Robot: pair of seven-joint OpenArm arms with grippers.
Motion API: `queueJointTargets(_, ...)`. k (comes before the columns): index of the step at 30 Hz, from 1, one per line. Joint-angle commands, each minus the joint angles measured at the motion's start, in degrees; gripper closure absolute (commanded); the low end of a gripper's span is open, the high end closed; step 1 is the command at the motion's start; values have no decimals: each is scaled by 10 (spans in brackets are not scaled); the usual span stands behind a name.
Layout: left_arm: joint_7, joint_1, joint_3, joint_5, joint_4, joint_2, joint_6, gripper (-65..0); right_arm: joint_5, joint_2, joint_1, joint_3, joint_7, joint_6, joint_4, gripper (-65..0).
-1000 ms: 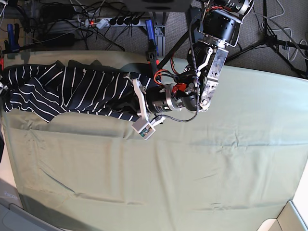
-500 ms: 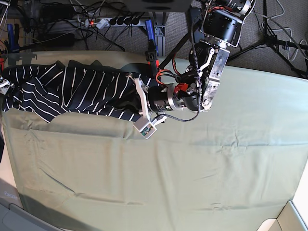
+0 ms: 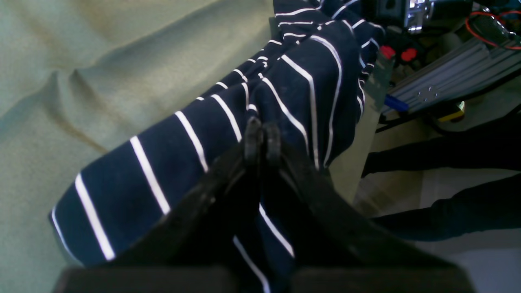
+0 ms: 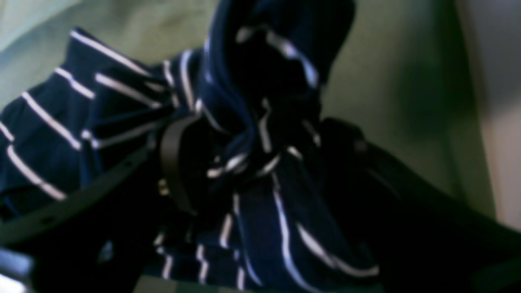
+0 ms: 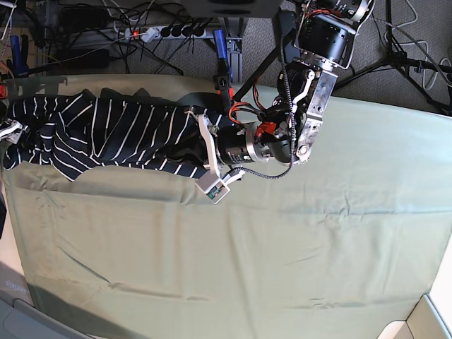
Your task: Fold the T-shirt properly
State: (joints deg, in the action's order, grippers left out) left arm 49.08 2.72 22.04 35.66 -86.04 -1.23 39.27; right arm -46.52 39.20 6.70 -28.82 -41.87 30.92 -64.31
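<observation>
Left wrist alone shows jaws pinching T-shirt

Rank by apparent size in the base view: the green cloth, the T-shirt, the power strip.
1. green cloth, covers most of the view
2. T-shirt, bunched along the far edge
3. power strip, smallest, though farther from the camera

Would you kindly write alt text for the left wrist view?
The left gripper, jaws shut, pinches a fold of the T-shirt, dark navy with thin white stripes. The shirt stretches away over the pale green cloth.
</observation>
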Motion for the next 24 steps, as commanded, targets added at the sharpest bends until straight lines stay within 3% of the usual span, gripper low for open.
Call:
queueJointTargets(1, -12, 12, 0, 15, -10, -5, 4, -10, -10, 16, -5, -3, 7, 4, -12, -389)
queueJointTargets(9, -12, 12, 0, 14, -10, -5, 4, -10, 13, 16, -5, -3, 21, 4, -14, -2)
queueJointTargets(12, -12, 12, 0, 16, -10, -5, 3, -9, 18, 16, -5, -3, 26, 4, -14, 0)
queueJointTargets(15, -7, 12, -18, 67, -23, -5, 4, -9, 22, 16, -5, -3, 35, 4, -14, 0)
queueJointTargets(21, 36, 12, -115, 89, -81, -5, 5, -9, 24, 16, -5, -23, 35, 4, -23, 0)
queueJointTargets(24, 61, 8, -163, 80, -74, -5, 6, -9, -12, 16, -5, -46, 8, 4, -49, 0)
